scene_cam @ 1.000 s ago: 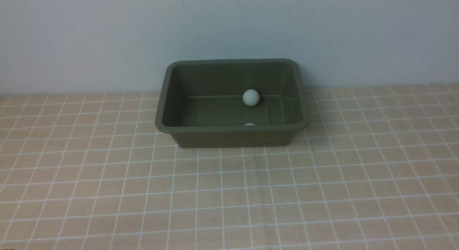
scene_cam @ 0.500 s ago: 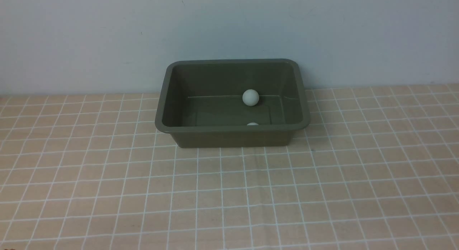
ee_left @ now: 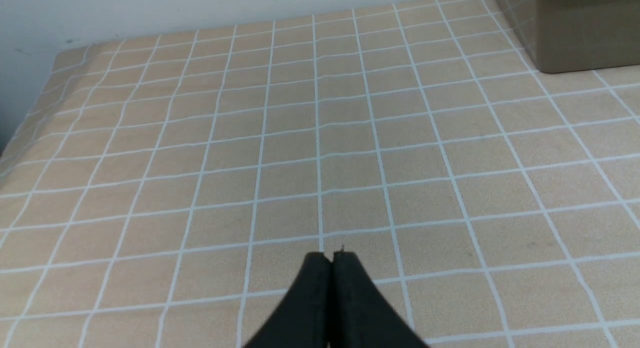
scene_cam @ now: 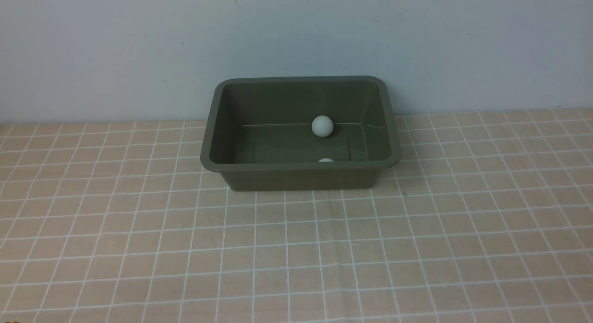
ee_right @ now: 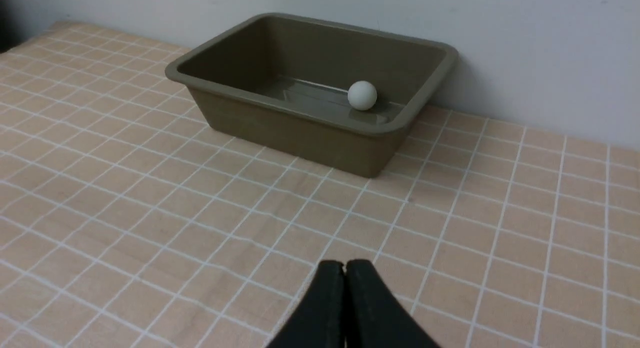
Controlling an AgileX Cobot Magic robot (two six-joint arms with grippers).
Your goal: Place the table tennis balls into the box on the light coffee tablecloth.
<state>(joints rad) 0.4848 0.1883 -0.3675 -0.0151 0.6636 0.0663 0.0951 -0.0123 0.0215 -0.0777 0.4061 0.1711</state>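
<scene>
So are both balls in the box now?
Yes: one ball sits by the box's far wall, the other peeks above its near rim.

Balls (scene_cam: 322, 126) in box (scene_cam: 296, 174) (on tablecloth (scene_cam: 296, 258))

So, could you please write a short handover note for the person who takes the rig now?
Left gripper: jaws shut, empty, above the tablecloth.
Right gripper: jaws shut, empty, apart from the box.
One ball rests on the box floor by the far wall; the second ball peeks over the near rim, also inside.
Done: both balls are in.
Left: nothing visible.
</scene>
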